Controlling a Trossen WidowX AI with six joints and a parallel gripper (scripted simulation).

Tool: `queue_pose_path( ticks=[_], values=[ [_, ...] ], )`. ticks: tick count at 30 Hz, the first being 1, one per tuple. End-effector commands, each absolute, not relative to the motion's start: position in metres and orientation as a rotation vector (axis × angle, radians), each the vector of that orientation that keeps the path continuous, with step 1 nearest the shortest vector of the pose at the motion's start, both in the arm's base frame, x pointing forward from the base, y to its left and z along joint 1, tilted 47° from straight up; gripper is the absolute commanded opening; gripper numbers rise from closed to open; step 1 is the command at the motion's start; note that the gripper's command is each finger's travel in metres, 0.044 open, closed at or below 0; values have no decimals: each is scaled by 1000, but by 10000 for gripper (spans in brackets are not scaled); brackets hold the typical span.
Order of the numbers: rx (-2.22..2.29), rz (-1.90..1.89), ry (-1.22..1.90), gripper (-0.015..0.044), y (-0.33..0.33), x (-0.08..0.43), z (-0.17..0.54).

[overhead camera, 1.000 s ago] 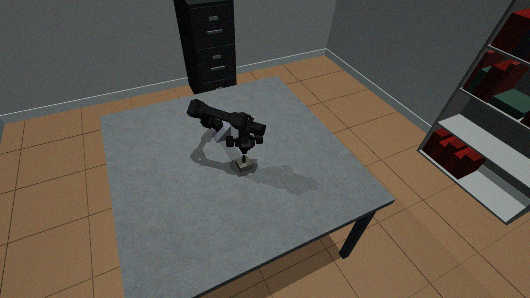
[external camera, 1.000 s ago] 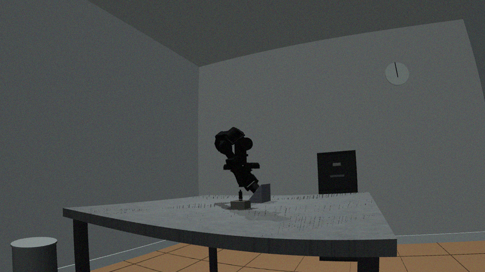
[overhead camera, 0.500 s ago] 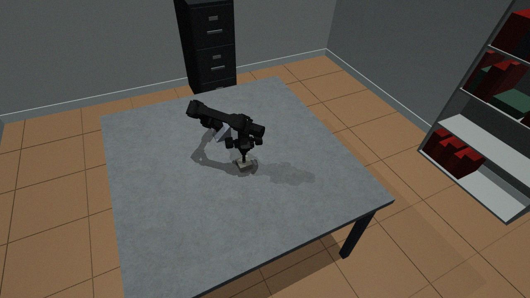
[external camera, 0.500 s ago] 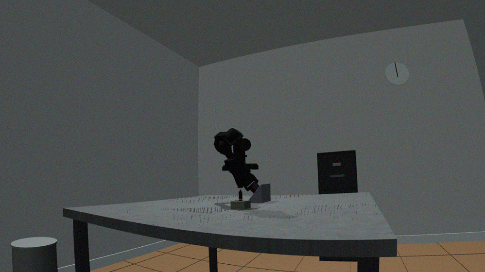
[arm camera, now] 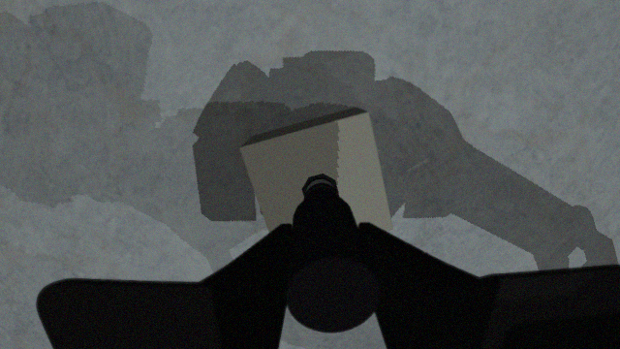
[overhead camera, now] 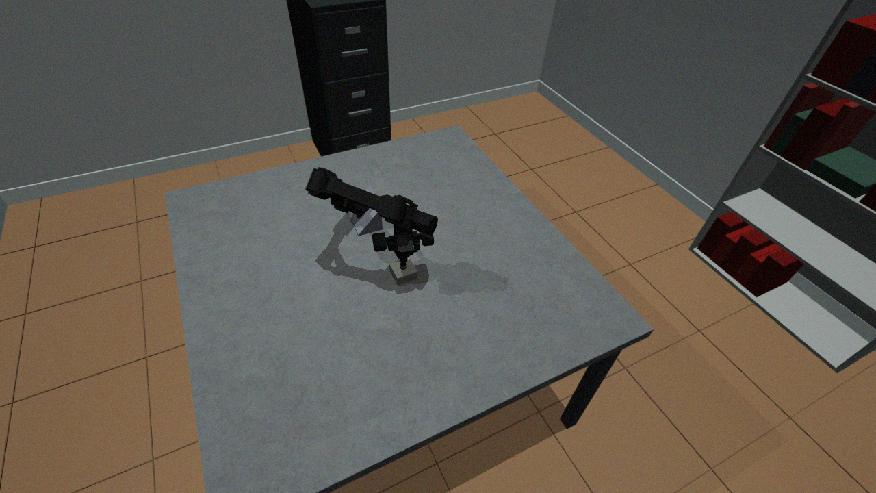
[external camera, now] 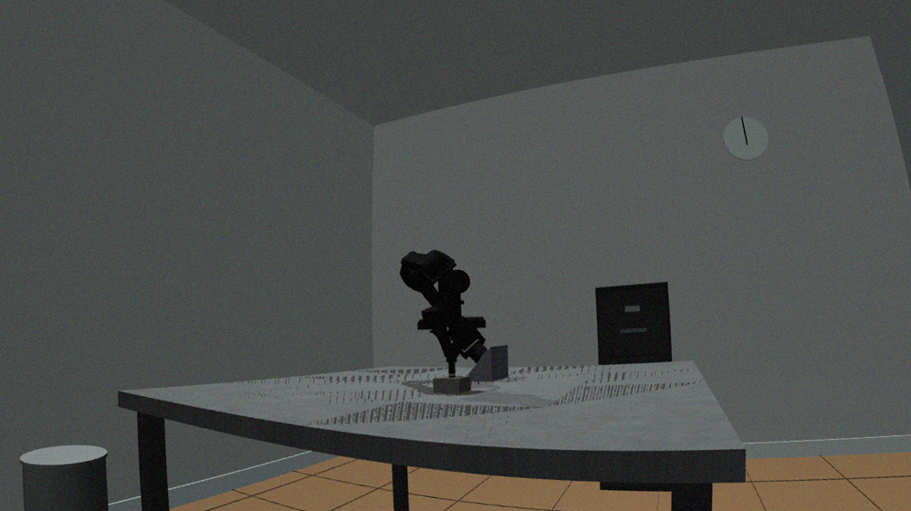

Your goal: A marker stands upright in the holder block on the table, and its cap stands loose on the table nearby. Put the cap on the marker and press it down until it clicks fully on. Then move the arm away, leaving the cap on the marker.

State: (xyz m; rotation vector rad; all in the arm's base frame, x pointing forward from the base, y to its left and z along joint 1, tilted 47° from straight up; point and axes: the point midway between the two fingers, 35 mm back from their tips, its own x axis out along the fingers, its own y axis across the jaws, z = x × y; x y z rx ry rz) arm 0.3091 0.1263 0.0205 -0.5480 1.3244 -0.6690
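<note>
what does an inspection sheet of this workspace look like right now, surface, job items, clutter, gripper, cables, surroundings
surface: grey table, arm shadows falling across it.
job's things: tan holder block stands on the table; the marker rises from it, only a light ring showing below the black cap, which sits in line over it. Whether it is fully seated cannot be told.
clutter: a light wedge-shaped piece by the arm's base; nothing else seen.
grippers: gripper shut on the cap, directly above the block.
cables: nothing seen.
surroundings: black filing cabinet, bookshelf, wall clock, grey cylinder on the floor.
</note>
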Motion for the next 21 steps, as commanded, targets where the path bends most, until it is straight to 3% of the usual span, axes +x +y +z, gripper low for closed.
queue_pose_path(
  ticks=[1,15,21],
  values=[
    [-553,-663,1320,0,123,310,17],
    [-554,-664,1320,0,108,311,4],
    [-549,-671,1325,157,109,311,5]
  ],
)
